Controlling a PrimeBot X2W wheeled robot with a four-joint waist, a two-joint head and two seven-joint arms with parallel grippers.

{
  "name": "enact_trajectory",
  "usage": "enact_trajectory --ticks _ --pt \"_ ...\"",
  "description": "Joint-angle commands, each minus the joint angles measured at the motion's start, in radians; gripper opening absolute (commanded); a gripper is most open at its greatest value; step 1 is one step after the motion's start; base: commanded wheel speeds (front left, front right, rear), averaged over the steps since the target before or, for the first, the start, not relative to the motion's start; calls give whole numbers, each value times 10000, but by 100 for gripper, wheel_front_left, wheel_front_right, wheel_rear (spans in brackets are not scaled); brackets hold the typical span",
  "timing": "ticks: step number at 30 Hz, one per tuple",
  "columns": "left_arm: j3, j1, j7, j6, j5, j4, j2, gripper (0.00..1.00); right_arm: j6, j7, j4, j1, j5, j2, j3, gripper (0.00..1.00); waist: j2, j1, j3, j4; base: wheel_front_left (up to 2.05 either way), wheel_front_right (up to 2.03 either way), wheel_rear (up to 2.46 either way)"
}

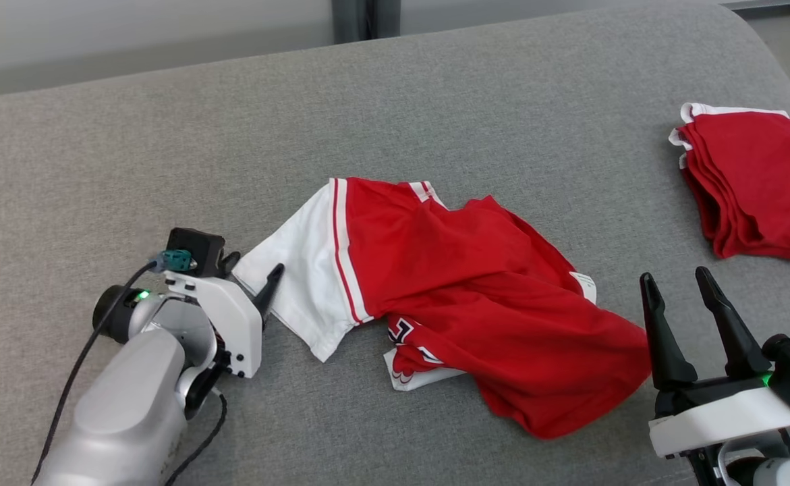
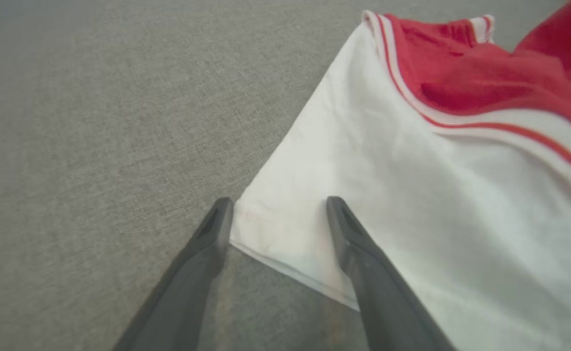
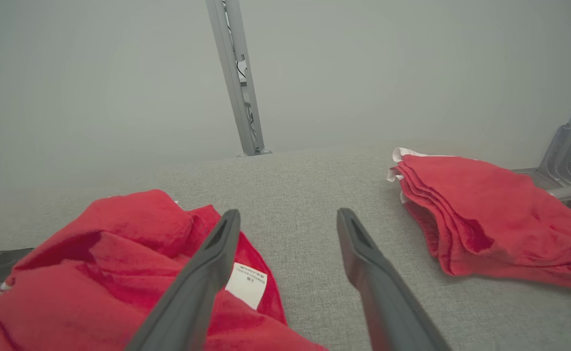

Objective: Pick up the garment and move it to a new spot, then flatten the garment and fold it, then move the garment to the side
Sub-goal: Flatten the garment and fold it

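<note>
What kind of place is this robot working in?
Probably a lab or test room for folding clothes: a big grey cloth-covered table, a bare metal frame post by a plain wall, and a neat stack of folded red garments.

Plenty of bare desk (image 1: 165, 135) lay open left of the garment (image 1: 475, 297) and behind it, nothing in the way. The left gripper (image 2: 279, 202) had the white sleeve corner (image 2: 290, 234) between its spread fingers, with clear desk just outside. Over on the right, a free lane ran between the garment and the folded pile (image 1: 759, 182), and the right gripper (image 1: 675, 273), fingers apart, pointed up it. A post (image 3: 239, 78) stood beyond the far edge.
</note>
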Motion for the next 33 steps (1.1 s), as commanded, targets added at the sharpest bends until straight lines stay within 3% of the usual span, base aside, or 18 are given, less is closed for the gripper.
enact_trajectory --ticks 1,2,3,4,5,9,12,18,23,27,33 --pt "-55 -294 81 -27 84 487 77 100 2 -117 31 -89 46 -18 10 100 0 0 165 -210 0 0 0" --pt "-105 -292 227 -75 35 803 39 100 2 -149 62 -99 74 -15 -2 100 0 0 174 -250 0 0 0" --pt "-142 -291 305 -138 -31 1054 1 87 2 -177 90 -98 83 -14 -28 100 0 0 179 -283 0 0 0" --pt "-154 -375 173 -145 1 1243 17 36 2 -213 117 -92 103 -13 -53 100 0 0 178 -308 0 0 0" --pt "-179 -409 186 -191 -44 1436 -10 0 2 -250 148 -83 140 -12 -58 100 0 0 170 -329 0 0 0" --pt "-140 -594 -462 -263 -60 1639 36 0 2 -373 202 13 187 -11 -166 100 0 0 70 -307 0 0 0" --pt "259 -728 -1502 -35 -176 1269 280 0 2 -413 181 141 188 -11 -271 100 0 0 -104 -157 0 0 0" --pt "944 -109 -2534 545 -406 -343 1084 0 2 -306 86 383 110 -18 -624 100 0 0 -411 248 0 0 0" --pt "1439 1026 -2549 1324 -475 -2792 1907 0 2 -177 -111 590 72 -19 -944 100 0 0 -603 631 0 0 0" --pt "1867 2557 -2161 2254 -777 -4911 2334 0 2 -89 -188 643 31 -19 -1016 100 0 0 -666 829 0 0 0" --pt "2332 4467 -2098 3060 -1417 -6159 2215 0 2 21 -250 606 62 -17 -948 100 0 0 -625 973 0 0 0"
